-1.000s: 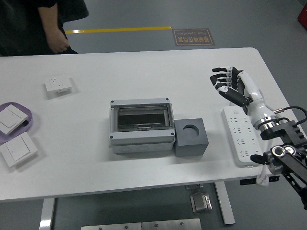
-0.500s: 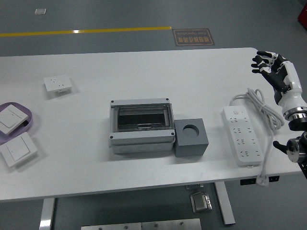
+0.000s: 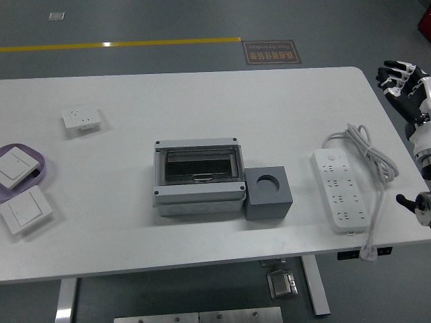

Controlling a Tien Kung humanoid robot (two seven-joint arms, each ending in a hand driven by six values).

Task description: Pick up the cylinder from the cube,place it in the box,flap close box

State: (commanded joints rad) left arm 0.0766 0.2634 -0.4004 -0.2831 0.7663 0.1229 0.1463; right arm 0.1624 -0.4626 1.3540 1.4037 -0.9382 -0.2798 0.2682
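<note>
From the head view we count one grey box (image 3: pixel 197 177), one dark grey cube (image 3: pixel 268 194), one white power strip (image 3: pixel 340 190), three white wall switches or sockets (image 3: pixel 81 118), and one purple tray (image 3: pixel 38 163) at the table's (image 3: pixel 202 94) left edge. The box sits mid-table toward the near edge, its clear flap shut; the cube touches its right side, its round socket showing empty. We cannot make out the cylinder. Our right hand (image 3: pixel 403 79) has pulled back past the right edge since half a second ago, fingers loosely spread, holding nothing.
</note>
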